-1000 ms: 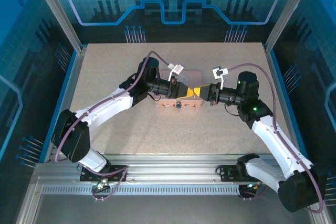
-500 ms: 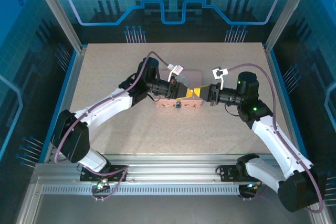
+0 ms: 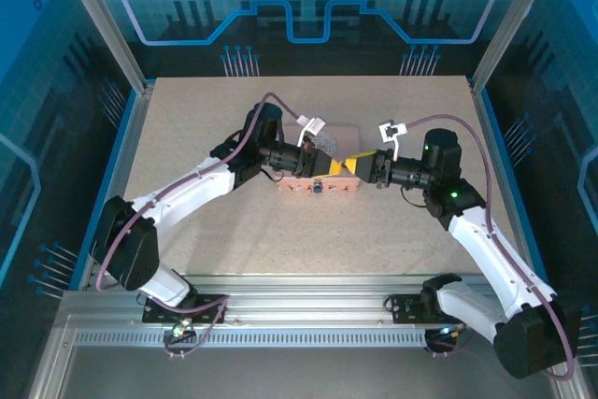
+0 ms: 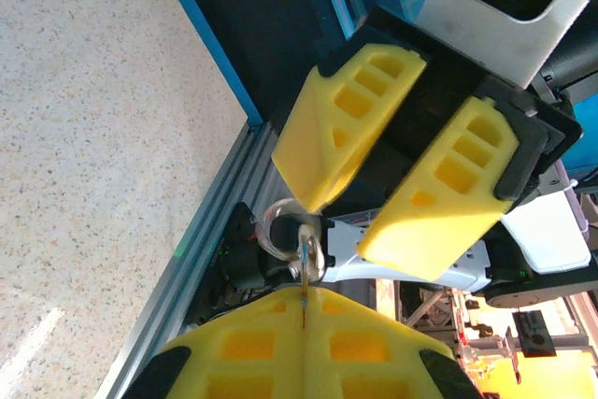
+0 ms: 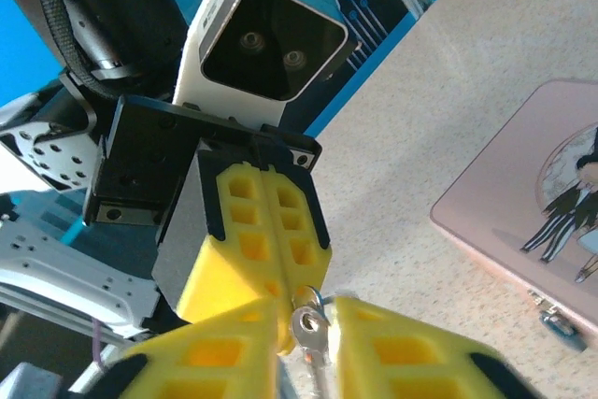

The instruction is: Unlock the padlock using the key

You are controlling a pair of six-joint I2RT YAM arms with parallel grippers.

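In the top view, both arms reach in over a pink tin at the middle of the desk. The left tool and right tool meet tip to tip above the tin's right half. The padlock is a tiny dark spot at the tin's near edge, just below the left tool.

In the left wrist view, the left tool is clenched, its yellow fingers pressed together on the key, whose head stands up out of the seam. A ring hangs from the head and touches one finger tip of the right tool, whose fingers stand apart, released.

In the right wrist view, the right tool has a gap between its fingers and the key sits in that gap, at the tips of the clenched left tool. The tin lies to the right on the desk, picture lid up. A small metal piece at its near edge looks like the padlock, well apart from the key.
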